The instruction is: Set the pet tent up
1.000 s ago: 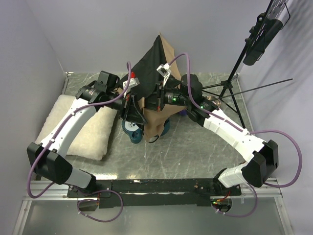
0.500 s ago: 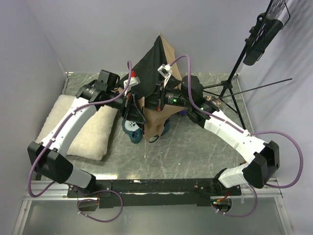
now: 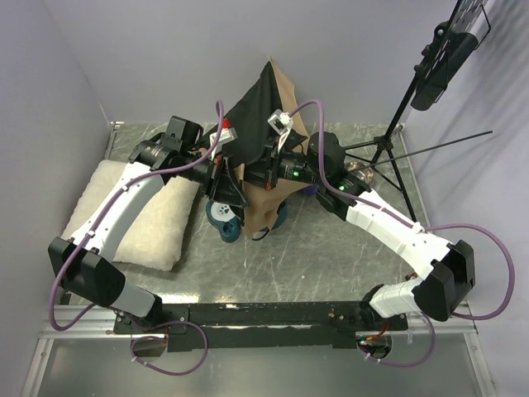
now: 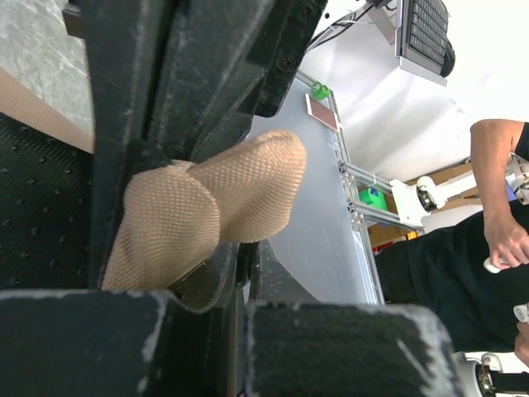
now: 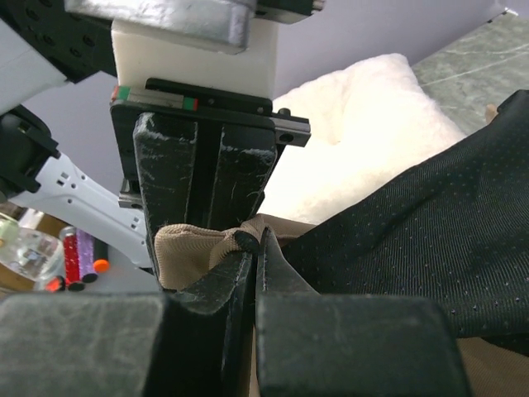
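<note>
1. Tan mesh and black dotted cloth make up the pet tent. You find it slumped at the middle-back of the desk, with its peak raised at the far side.
2. Black cloth covers the near face of the peak. Tan cloth shows behind the top and hangs down below, between your two arms.
3. Your left end effector is clenched on a tan fold of the tent. In the left wrist view, its fingers press together and a roll of mesh bulges out past them.
4. Your right end effector is clenched as well. In the right wrist view, its jaws meet on a lip of the same tan cloth, and the black fabric spreads away to the right of them.
5. The two end effectors face each other tip to tip and very close, both gripping well up the tent's near side.
6. A cream-white pillow lies flat on the desk to the left of the tent, partly under your left arm. You cannot tell whether it touches the tent.
7. A blue round object sits on the desk under the tent's lower edge. What it is cannot be made out.
8. A black tripod stands at the right rear corner, well apart from the tent.
</note>
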You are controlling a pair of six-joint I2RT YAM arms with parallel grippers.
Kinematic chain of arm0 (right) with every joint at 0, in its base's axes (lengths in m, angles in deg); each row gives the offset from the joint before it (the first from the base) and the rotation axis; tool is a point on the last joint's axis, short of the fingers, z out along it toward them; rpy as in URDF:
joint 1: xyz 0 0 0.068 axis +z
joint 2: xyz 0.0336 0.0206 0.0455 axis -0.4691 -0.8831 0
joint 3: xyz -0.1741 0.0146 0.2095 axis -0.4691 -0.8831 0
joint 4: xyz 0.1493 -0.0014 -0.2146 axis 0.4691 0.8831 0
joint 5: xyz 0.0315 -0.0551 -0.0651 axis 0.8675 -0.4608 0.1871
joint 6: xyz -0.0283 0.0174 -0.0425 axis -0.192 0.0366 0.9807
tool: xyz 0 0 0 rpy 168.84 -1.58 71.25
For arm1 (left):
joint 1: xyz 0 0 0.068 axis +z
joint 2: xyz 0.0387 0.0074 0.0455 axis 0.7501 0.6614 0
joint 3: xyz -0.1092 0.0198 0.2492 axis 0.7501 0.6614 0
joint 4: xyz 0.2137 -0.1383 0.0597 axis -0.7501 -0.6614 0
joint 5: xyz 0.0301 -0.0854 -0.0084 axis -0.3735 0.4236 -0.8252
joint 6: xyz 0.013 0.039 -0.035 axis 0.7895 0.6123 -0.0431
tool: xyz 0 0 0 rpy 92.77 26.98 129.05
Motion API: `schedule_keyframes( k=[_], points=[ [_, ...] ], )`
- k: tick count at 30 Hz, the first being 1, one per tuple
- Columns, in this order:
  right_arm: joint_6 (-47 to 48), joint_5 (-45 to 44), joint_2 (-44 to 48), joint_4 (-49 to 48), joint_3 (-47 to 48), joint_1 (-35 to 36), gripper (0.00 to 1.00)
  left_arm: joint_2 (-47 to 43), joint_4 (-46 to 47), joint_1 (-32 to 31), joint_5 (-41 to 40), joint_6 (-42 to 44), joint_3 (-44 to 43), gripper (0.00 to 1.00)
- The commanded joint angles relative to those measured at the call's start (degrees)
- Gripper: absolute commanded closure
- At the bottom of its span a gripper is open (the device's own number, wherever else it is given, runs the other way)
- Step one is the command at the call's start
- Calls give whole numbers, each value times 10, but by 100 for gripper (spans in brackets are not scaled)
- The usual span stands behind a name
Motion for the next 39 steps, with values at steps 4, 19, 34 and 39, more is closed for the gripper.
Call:
schedule_keyframes(
  k=[4,19,34,39],
  points=[
    [25,58,69,-116,3,35,100,32,-76,6,-81,-32,14,99],
    [101,130,57,-27,5,46,100,23,-73,12,-124,0,-41,99],
    [176,139,72,26,-12,47,100,-65,8,19,-195,8,-2,71],
    [194,123,92,27,-29,42,100,-121,-7,42,-222,67,30,18]
  ],
)
